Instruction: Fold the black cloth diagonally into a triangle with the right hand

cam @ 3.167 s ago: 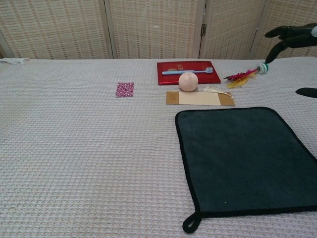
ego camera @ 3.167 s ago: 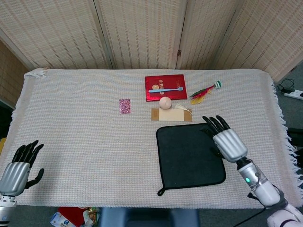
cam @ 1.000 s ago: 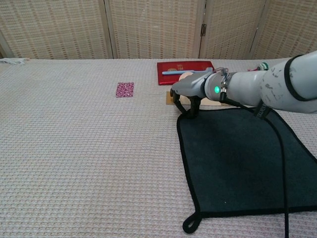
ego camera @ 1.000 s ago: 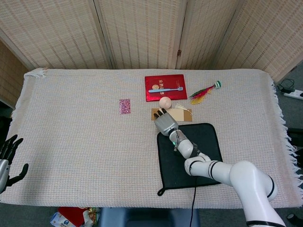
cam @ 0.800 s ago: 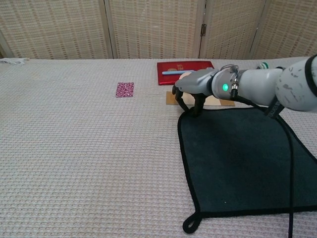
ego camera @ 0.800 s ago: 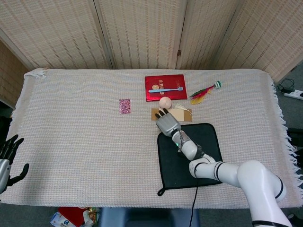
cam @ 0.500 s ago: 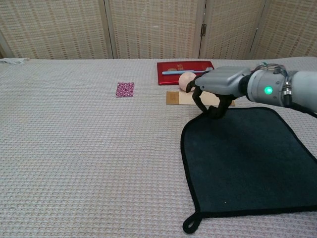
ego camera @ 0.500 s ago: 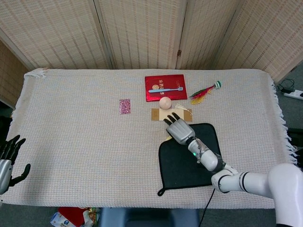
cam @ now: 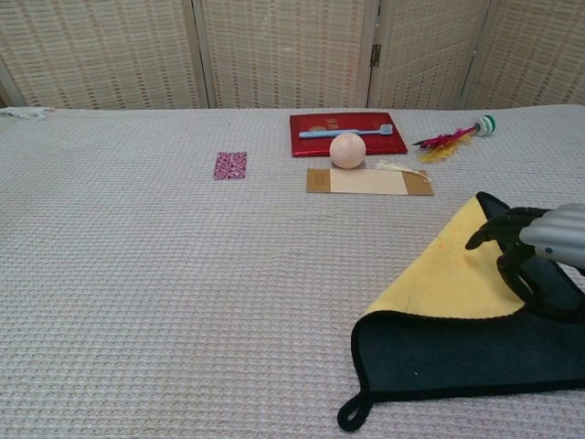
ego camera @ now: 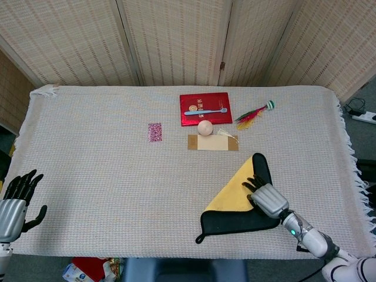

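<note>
Carrying a corner of the black cloth [ego camera: 235, 220] over itself, I'm holding it in my right hand [ego camera: 267, 198], fingers curled down around the fabric near the cloth's right side. The cloth is lying at the near right of the table [ego camera: 106, 176], and the lifted flap is showing its yellow underside [cam: 452, 274], draped in a slope from the fold line up to my fingers. I'm reading it as soft and light: it's bending freely with no crease holding by itself, so it will probably sag or slide if I let go too early. The black bound edge looks like the firmest part, so I'm judging the corner binding to be the place to keep hold, not the plush middle. The hanging loop [cam: 350, 413] is sitting at the near left corner, flat on the table. My left hand [ego camera: 14, 202] is hovering off the table's near left edge, fingers spread, holding nothing. The pink ball [cam: 347, 149], tan card [cam: 368, 181] and red book [cam: 344, 134] are lying well apart from the cloth.
</note>
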Action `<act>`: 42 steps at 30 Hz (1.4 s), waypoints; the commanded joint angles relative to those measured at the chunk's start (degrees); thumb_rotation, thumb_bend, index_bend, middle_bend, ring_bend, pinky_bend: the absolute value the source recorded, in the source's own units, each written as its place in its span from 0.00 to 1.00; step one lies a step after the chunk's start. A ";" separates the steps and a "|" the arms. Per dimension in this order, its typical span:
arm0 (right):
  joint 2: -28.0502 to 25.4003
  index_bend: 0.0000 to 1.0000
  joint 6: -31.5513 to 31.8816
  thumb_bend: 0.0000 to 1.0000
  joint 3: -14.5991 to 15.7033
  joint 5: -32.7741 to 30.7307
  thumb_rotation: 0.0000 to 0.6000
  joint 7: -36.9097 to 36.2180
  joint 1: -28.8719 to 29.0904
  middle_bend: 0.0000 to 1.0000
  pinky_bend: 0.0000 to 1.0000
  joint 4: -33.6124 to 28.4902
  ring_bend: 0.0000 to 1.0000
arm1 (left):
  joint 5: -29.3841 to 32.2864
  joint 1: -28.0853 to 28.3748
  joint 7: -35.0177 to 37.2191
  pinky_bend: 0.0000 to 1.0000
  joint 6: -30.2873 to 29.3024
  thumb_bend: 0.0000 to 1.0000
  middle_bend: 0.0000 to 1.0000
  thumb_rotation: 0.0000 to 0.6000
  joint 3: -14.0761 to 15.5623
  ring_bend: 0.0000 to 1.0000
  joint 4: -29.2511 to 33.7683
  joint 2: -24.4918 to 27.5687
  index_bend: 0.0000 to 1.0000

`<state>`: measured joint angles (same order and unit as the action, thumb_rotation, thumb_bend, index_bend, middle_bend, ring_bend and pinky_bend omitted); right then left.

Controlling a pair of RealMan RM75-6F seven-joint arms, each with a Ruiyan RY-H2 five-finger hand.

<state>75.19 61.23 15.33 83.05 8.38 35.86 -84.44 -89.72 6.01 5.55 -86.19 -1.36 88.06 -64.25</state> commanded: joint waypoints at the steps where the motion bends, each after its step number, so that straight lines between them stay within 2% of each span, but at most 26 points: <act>1: -0.31 0.71 2.09 0.48 1.37 2.70 1.00 -2.03 -2.62 0.15 0.00 1.39 0.06 | -0.08 0.07 -0.12 0.00 0.15 0.50 0.01 1.00 0.10 0.00 0.00 -0.08 0.06; 17: 0.69 0.71 6.16 0.49 1.17 8.39 1.00 -5.96 -10.24 0.15 0.00 7.91 0.06 | 0.51 0.41 -0.71 0.00 1.06 0.50 0.01 1.00 0.16 0.00 -0.31 -0.51 0.07; 31: 2.01 0.71 7.14 0.49 -0.31 11.04 1.00 -9.85 -13.42 0.15 0.00 12.52 0.06 | 1.09 0.84 -1.18 0.00 2.14 0.50 0.01 1.00 0.22 0.00 -0.91 -1.12 0.07; 42: 1.46 0.70 7.25 0.49 -1.19 12.50 1.00 -10.45 -14.73 0.14 0.00 13.00 0.06 | 1.22 0.97 -1.46 0.00 2.28 0.50 0.01 1.00 0.23 0.00 -1.13 -1.43 0.07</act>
<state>76.85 68.50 14.25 95.56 -2.29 21.31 -71.30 -88.49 6.98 4.09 -83.90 -1.13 86.92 -65.69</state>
